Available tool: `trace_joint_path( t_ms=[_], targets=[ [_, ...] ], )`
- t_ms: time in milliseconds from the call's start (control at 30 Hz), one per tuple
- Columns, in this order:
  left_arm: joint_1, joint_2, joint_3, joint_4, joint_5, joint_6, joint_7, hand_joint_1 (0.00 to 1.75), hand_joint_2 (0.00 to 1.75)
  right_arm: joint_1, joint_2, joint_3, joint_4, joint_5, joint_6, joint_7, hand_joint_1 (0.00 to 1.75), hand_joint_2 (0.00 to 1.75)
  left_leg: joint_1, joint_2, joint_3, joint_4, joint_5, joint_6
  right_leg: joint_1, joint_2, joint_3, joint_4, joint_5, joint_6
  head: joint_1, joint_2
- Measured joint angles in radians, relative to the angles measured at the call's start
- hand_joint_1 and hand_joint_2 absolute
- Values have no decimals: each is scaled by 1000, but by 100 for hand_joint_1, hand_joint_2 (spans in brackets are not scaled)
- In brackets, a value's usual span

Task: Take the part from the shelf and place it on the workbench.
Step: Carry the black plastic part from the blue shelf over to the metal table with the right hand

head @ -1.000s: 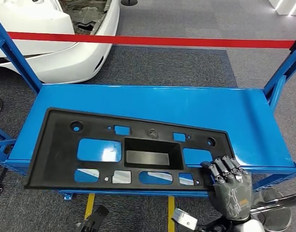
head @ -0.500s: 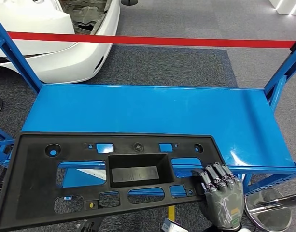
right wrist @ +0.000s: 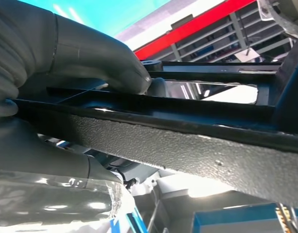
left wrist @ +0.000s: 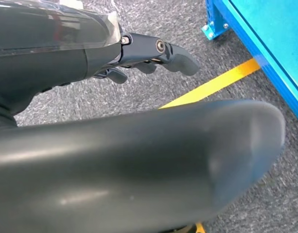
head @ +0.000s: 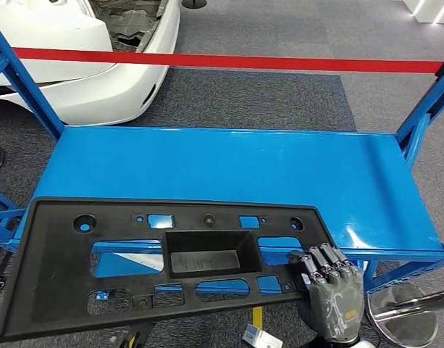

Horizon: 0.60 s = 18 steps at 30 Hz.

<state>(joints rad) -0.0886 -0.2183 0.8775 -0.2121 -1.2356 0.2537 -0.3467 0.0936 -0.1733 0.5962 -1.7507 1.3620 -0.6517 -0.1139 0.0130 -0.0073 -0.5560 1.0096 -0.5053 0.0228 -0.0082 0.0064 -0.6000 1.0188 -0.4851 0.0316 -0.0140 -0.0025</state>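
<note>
Black panel, head view: the long black plastic part [head: 153, 272] with cut-out windows and a sunken box in its middle lies tilted across the near edge of the blue shelf [head: 236, 167], its near long side and left end hanging out over the grey carpet [head: 252, 94]
Right hand, head view: the right hand [head: 329, 286] grips the part's right near corner, dark fingers [head: 318, 262] curled over the top face
Surroundings, head view: a white car body [head: 93, 65] stands beyond the shelf's left end, a red barrier strip [head: 236, 61] crosses behind, and a yellow floor line [head: 256, 317] shows under the part
Left hand, left wrist view: the left hand [left wrist: 150, 51] hangs over carpet with nothing in it, fingers half bent and loose; the blue shelf's edge [left wrist: 271, 58] and a yellow floor line [left wrist: 213, 85] lie nearby
Right hand, right wrist view: the thick grey thumb [right wrist: 103, 58] presses on one face of the part's rough black edge [right wrist: 184, 145] and fingers [right wrist: 48, 167] clamp the other
</note>
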Motion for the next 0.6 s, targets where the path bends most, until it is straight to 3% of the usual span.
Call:
trace_joint_path(
  t_ms=[67,133,167,200,233,300,333,367,500,567,600],
  targets=[
    [-1,-2,0,0,-1,3,0,0,0,1,0,0,0,-5,0,2,175,175,8,4,6,-13,9,4,-2,-1,-26,68,-50,8,1,0],
    [0,-2,0,0,-3,5,0,0,0,4,0,1,2,-9,0,3,175,175,11,5,6,-14,10,5,-8,-2,-81,201,-116,20,2,0],
    [1,-2,0,0,-5,6,0,0,0,7,0,1,3,-11,0,3,175,175,12,6,6,-14,10,4,-12,-2,-101,253,-133,24,2,0],
    [1,-3,0,0,-7,6,1,0,0,10,0,1,5,-12,0,4,175,175,14,6,6,-13,9,2,-16,-2,-105,269,-130,29,2,0],
    [2,-3,1,0,-9,7,1,0,0,12,0,1,7,-12,0,4,175,175,18,6,7,-13,8,-2,-20,-2,-89,242,-108,34,2,0],
    [2,-3,1,0,-11,8,1,0,0,13,0,1,9,-13,-1,4,175,175,25,4,9,-8,4,-16,-27,-3,-16,104,-43,44,2,0],
    [1,-2,1,0,-11,9,1,0,0,13,1,1,9,-13,-2,4,175,175,25,3,8,-4,2,-26,-27,-1,14,43,-23,43,3,0],
    [1,-2,1,0,-11,10,1,0,0,14,2,1,9,-14,-3,4,175,175,25,2,6,-1,1,-34,-27,0,31,6,-14,38,3,0],
    [3,-2,3,0,-11,12,2,0,0,19,5,-3,10,-18,-6,6,175,175,27,2,-1,5,-5,-55,-21,4,24,0,-13,0,2,0],
    [2,-2,6,0,-11,12,2,0,0,19,8,-6,10,-20,-6,7,175,175,26,3,-26,67,-56,-56,-20,0,19,-3,-7,-18,1,0],
    [2,-2,6,0,-11,12,2,0,0,20,11,-6,10,-22,-6,7,175,175,24,3,-50,129,-95,-54,-17,-2,16,-3,-5,-25,1,0]
  ],
)
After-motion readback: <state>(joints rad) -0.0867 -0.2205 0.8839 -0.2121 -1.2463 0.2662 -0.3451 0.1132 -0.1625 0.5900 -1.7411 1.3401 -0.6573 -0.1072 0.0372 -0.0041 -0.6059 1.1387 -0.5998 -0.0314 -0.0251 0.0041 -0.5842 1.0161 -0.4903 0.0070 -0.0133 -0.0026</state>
